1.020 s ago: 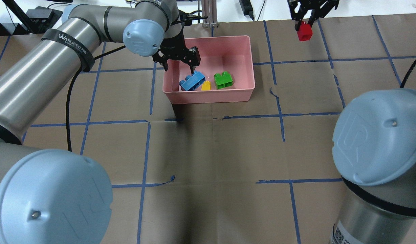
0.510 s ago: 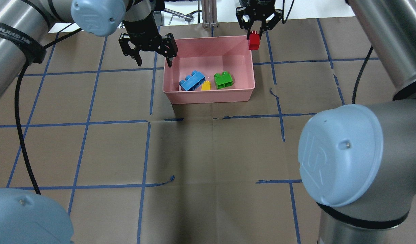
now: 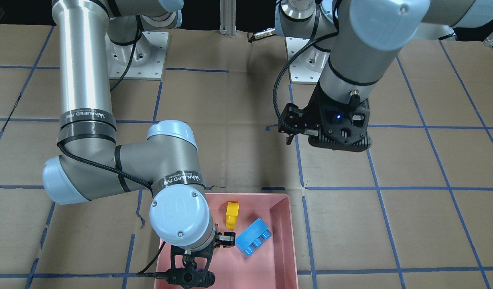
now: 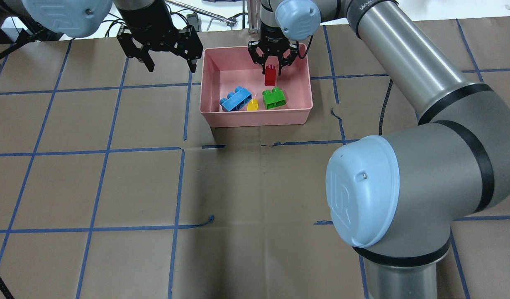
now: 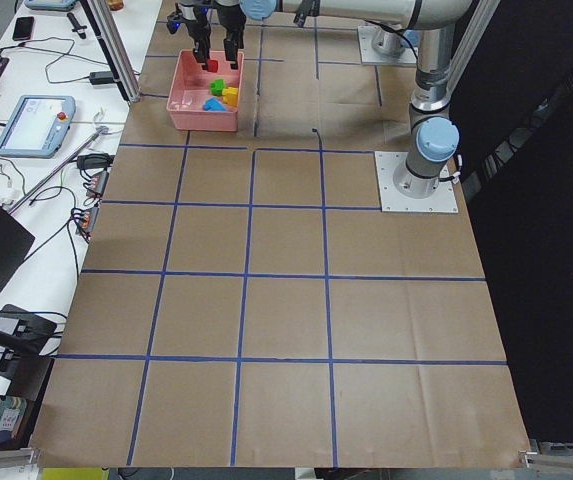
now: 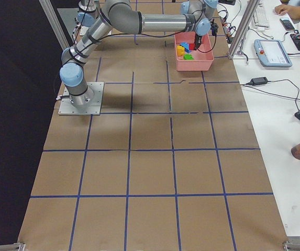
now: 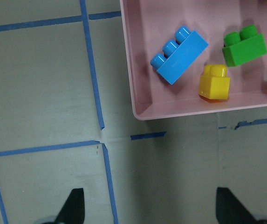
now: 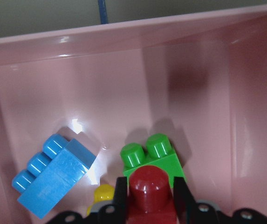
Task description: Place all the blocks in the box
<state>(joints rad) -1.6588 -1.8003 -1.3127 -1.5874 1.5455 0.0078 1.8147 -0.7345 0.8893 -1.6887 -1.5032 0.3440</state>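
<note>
The pink box (image 4: pixel 255 117) stands at the far middle of the table. In it lie the blue block (image 4: pixel 236 99), the yellow block (image 4: pixel 252 105) and the green block (image 4: pixel 274 98). My right gripper (image 4: pixel 271 71) is opening to let go of the red block (image 4: pixel 269 76) above the box's far part, just beyond the green block. The right wrist view shows the red block (image 8: pixel 148 189) between the fingers (image 8: pixel 120 196), over the green block (image 8: pixel 152 156). My left gripper (image 4: pixel 172 66) is open and empty, above the table to the left of the box.
The table is brown paper with blue tape lines (image 4: pixel 109 151). An aluminium post (image 4: pixel 257 16) and cables lie just beyond the box's far edge. My right arm's elbow (image 4: pixel 362 191) bulks over the near right of the overhead view.
My right gripper has carried the red block leftwards from the table's far right to over the box. My left gripper has drawn out of the box to its left, still open.
</note>
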